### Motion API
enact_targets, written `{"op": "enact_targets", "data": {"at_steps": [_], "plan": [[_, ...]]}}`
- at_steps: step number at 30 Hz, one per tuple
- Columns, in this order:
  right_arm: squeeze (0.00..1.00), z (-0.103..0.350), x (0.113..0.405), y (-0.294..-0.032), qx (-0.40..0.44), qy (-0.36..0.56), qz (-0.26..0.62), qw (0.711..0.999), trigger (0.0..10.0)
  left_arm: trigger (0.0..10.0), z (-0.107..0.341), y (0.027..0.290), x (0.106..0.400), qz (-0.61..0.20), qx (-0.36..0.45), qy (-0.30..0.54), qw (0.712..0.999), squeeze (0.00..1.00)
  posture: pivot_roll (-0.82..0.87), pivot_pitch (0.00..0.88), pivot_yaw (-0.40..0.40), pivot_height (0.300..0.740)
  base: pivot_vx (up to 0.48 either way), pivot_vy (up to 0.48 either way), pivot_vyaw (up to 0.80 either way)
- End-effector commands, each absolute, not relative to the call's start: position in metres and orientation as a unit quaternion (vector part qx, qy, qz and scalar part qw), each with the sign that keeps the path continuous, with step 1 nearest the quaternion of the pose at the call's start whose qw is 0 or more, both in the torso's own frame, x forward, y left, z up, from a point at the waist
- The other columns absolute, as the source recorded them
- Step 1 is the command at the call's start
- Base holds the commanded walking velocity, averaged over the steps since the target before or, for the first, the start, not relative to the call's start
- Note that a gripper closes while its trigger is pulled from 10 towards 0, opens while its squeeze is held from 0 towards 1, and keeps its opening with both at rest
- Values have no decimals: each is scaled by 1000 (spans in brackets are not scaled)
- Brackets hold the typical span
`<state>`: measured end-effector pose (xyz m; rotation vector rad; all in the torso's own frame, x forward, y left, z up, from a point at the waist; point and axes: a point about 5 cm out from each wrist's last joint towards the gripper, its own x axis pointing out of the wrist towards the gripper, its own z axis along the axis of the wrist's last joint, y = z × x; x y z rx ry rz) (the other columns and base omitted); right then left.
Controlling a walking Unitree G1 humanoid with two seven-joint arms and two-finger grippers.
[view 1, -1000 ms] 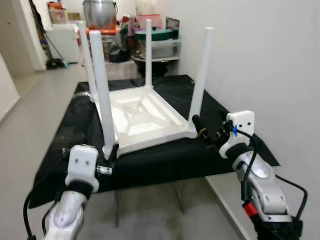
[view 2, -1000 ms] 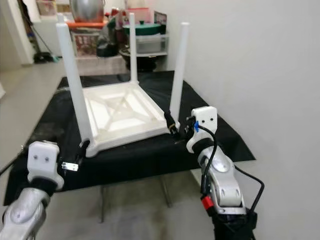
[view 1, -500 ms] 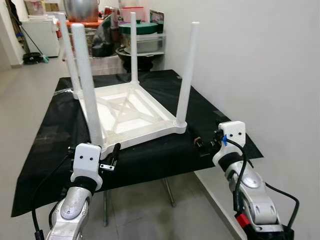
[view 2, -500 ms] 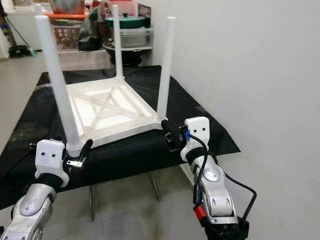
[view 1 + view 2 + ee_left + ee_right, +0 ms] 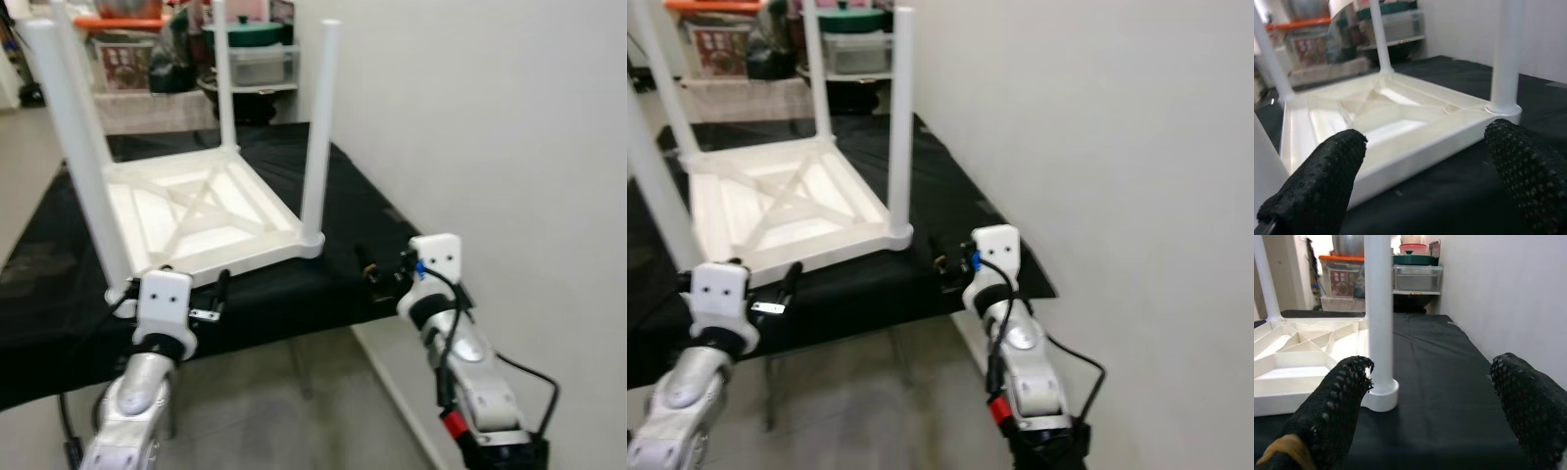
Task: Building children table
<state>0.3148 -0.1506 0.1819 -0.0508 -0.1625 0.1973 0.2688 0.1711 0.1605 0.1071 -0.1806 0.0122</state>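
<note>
At the left, the left gripper [image 5: 221, 291] hangs just off the near edge of the worktop [image 5: 39, 294], which is draped in a black cloth. Its fingers [image 5: 1317, 176] stand wide apart and hold nothing. They point at the near side of the children's table [image 5: 196, 211], beside the corner where the near-left leg [image 5: 78, 157] rises.

The white plastic children's table lies upside down on the cloth, its ribbed underside facing up. Four round legs stand upright at its corners, so it looks largely assembled. What appears left is checking the legs and turning it over.

To the right, the near-right leg [image 5: 318, 127] stands in its socket at the corner closest to the worktop's near edge. The right gripper [image 5: 367, 276] hovers to the right of that corner, well above the cloth and clear of the leg's base. Its fingers [image 5: 1327, 406] are also spread wide and empty, with mostly bare cloth between them in the right wrist view. A pale wall [image 5: 509, 137] runs close along the robot's right side. Shelves with storage boxes and a pot [image 5: 240, 39] stand behind the worktop.

The main risks from here:
- The table sits near the front edge on a loose cloth, so a push or a snagged finger could drag cloth and table toward the floor.
- Gripping a smooth round leg with two thin fingers may slip, or lever the leg out of its socket if it is not fully seated.
- The right arm has little room beside the wall, so a wide swing while flipping could strike it.
</note>
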Motion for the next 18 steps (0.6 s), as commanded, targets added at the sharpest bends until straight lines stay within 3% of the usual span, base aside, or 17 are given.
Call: {"op": "enact_targets", "data": {"at_steps": [1, 8, 15, 18], "plan": [[0, 182, 315, -153, -33, -80, 92, 992, 10000, 10000, 159, 170, 268, 5, 49, -89, 995, 0, 58, 0, -42, 740, 0, 0, 0], [0, 177, 319, -156, -34, -63, 88, 994, 10000, 10000, 164, 177, 270, 40, 51, -106, 992, 0, 61, 0, -45, 740, 0, 0, 0], [0, 182, 320, -145, -55, -80, 109, 989, 10000, 10000, 167, 174, 271, 32, 40, -115, 992, 0, 63, 0, -44, 740, 0, 0, 679], [0, 179, 321, -148, -72, -71, 104, 989, 10000, 10000, 167, 175, 269, 32, 36, -118, 992, 0, 65, 0, -45, 740, 353, 0, 0]]}}
